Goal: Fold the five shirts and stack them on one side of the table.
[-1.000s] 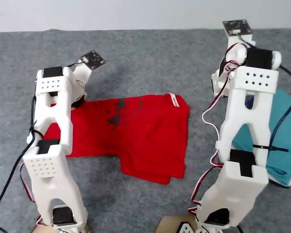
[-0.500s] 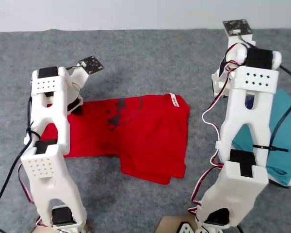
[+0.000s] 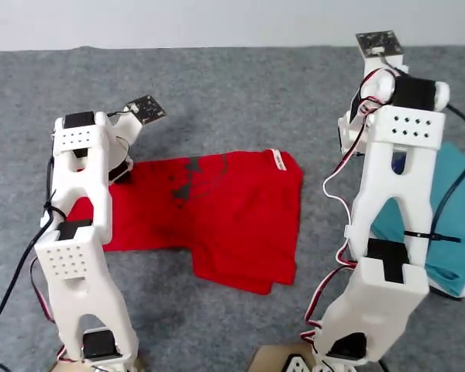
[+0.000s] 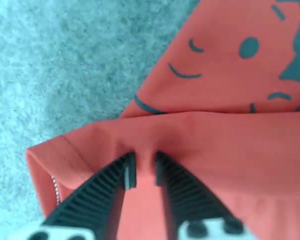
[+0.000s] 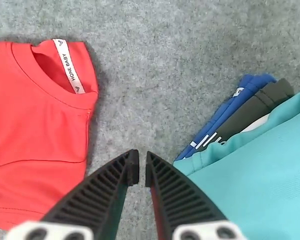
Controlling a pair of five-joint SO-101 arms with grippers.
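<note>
Left wrist view: closing on red printed fabric shirt [image 4: 230, 125] with left pincer [image 4: 141, 170]; nudged slightly since earlier, fold barely begun.

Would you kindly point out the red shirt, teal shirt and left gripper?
red shirt [image 3: 240, 209], high view, its middle.
teal shirt [image 5: 260, 170], right wrist view, top layer.
left gripper [image 4: 143, 167], left wrist view, between fingertips.

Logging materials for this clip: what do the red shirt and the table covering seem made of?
Red shirt: soft matte knit, probably cotton; it creases and shows stitched hems. Table covering: grey felt or short-pile carpet, judging by its fuzzy, speckled surface.
</note>
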